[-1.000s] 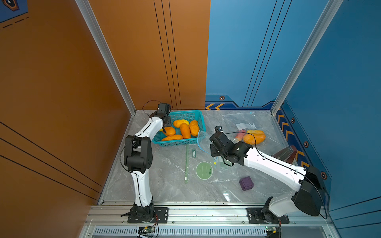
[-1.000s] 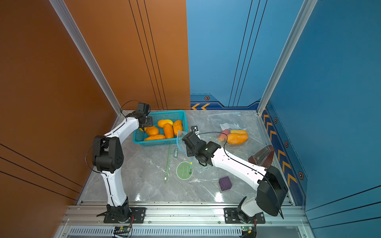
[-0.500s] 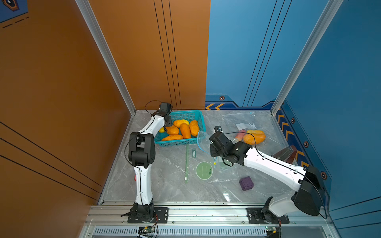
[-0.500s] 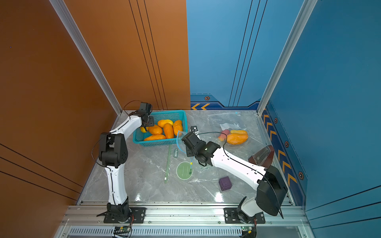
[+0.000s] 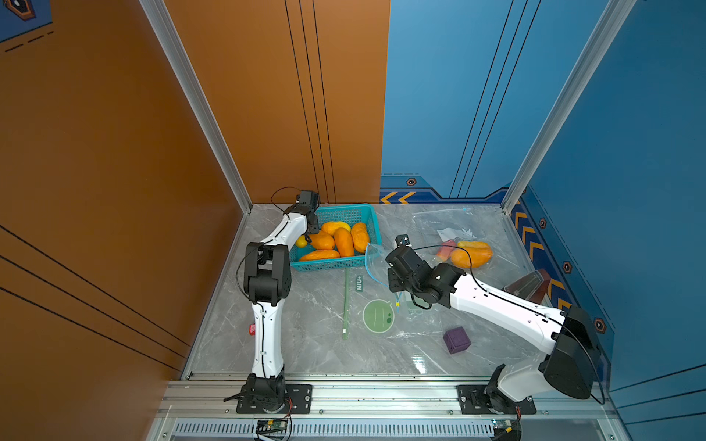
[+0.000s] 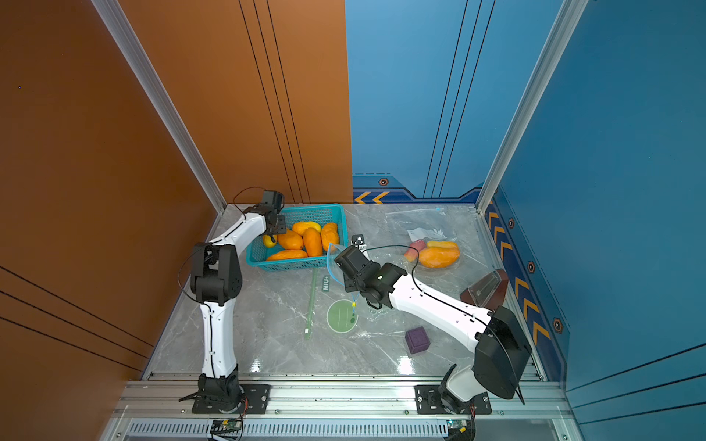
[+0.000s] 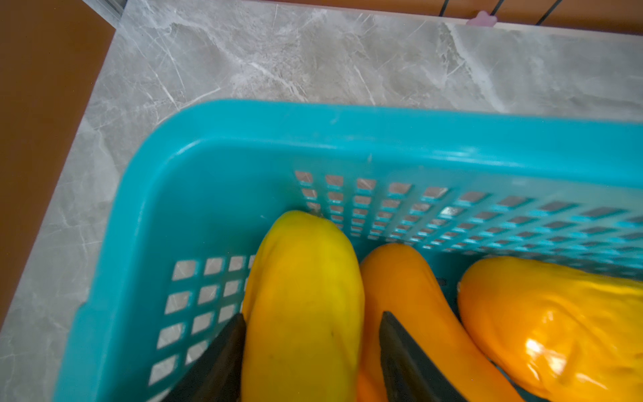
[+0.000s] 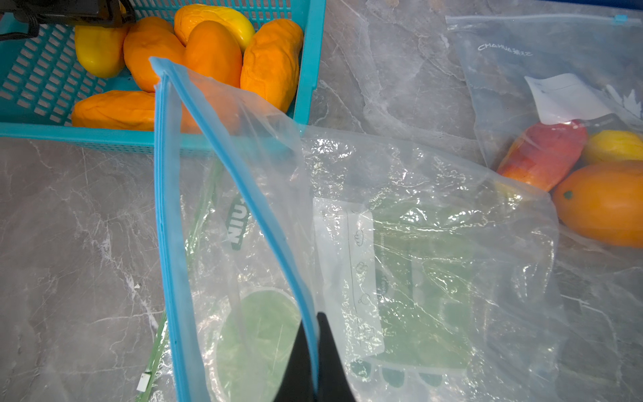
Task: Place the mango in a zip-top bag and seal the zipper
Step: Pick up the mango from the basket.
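Note:
A teal basket [image 5: 332, 263] at the back left holds several orange mangoes and one yellow mango [image 5: 301, 241]. My left gripper [image 7: 312, 316] reaches down into the basket [image 7: 348, 132] and is open, with its jaws standing either side of the yellow mango [image 7: 302, 296]. One finger [image 7: 229, 341] touches the mango and the other sits just off it. My right gripper [image 8: 313, 315] is shut on the blue zipper rim [image 8: 243, 188] of a clear zip-top bag [image 8: 382, 209], holding its mouth up and open beside the basket. In both top views the bag's rim [image 5: 372, 263] [image 6: 331, 263] shows near the basket's corner.
A second clear bag [image 5: 464, 252] with an orange mango and a red fruit lies at the back right. A green strip [image 5: 346, 301], a green disc [image 5: 378, 316], a purple cube [image 5: 456, 340] and a brown box [image 5: 529, 284] lie on the marble floor.
My left arm has swung its elbow in and pushed the gripper deeper into the basket, and its jaws have narrowed around the yellow mango. The right arm and the bag have stayed put.

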`<action>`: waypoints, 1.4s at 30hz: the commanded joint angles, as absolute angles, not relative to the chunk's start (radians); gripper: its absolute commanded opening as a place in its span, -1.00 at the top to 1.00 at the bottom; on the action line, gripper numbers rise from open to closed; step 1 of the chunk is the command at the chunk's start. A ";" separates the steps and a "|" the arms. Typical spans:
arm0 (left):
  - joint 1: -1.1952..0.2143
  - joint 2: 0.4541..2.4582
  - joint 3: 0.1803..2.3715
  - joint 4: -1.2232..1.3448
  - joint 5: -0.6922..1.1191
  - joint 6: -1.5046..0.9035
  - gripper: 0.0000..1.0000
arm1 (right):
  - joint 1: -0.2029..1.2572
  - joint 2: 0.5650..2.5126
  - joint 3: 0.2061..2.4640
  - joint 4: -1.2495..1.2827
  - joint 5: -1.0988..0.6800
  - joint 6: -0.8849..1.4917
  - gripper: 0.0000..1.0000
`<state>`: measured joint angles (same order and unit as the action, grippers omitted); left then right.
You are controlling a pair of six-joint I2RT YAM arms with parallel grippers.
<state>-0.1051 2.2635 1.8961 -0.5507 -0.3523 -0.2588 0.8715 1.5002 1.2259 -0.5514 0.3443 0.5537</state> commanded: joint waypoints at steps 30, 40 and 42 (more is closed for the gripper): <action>-0.311 1.786 1.651 -0.571 -0.322 -0.351 0.87 | 0.863 1.453 1.235 -0.585 0.402 0.549 0.94; -0.467 1.488 1.437 -0.472 -0.275 -0.439 0.86 | 0.838 1.446 1.232 -0.559 0.372 0.546 0.94; -0.486 1.423 1.364 -0.397 -0.245 -0.475 0.86 | 0.831 1.443 1.234 -0.553 0.352 0.552 0.94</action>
<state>-0.4637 1.4990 1.4277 -0.4946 -0.2901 -0.4126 0.8425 1.4738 1.2259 -0.5587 0.3664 0.5537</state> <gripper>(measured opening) 0.420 0.046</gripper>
